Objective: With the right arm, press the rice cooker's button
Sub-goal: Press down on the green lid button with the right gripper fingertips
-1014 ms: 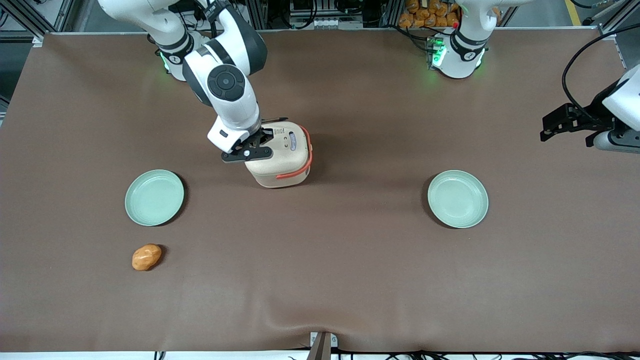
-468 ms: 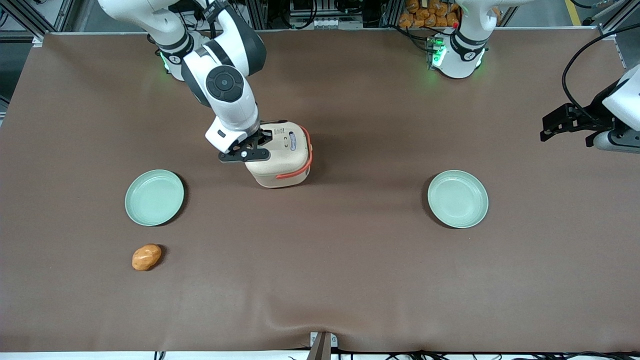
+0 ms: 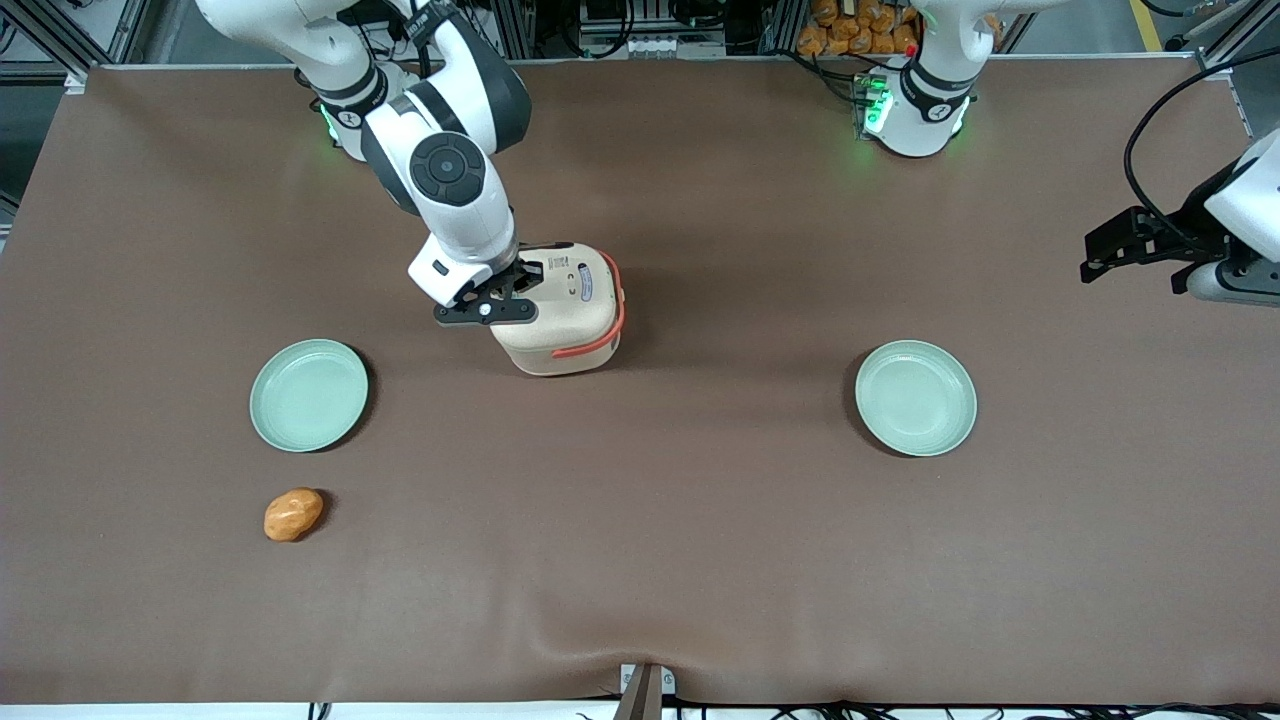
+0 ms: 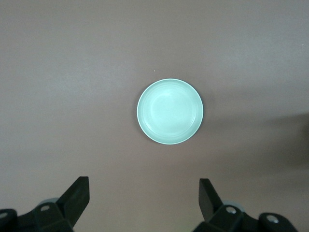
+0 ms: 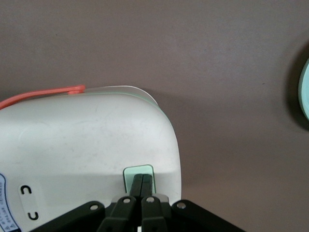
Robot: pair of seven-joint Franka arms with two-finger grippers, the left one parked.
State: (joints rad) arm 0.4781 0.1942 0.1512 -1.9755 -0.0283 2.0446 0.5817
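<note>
The tool (image 5: 142, 181) is pressing its closed fingertips on the button (image 5: 138, 171) atop the rice cooker (image 3: 560, 315), closed to make 1 firm point mid-bench.

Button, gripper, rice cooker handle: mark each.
button (image 5: 138, 170), right wrist view, pale green face just ahead of the fingertips
gripper (image 5: 142, 180), right wrist view, fingertips shut together on the button
rice cooker handle (image 3: 598, 343), front view, orange-red band

A cream rice cooker (image 3: 565, 320) with an orange-red handle (image 3: 598, 335), a pale green button (image 5: 138, 172) and a black gripper (image 5: 142, 182) are seen on the brown table (image 3: 700, 520).
</note>
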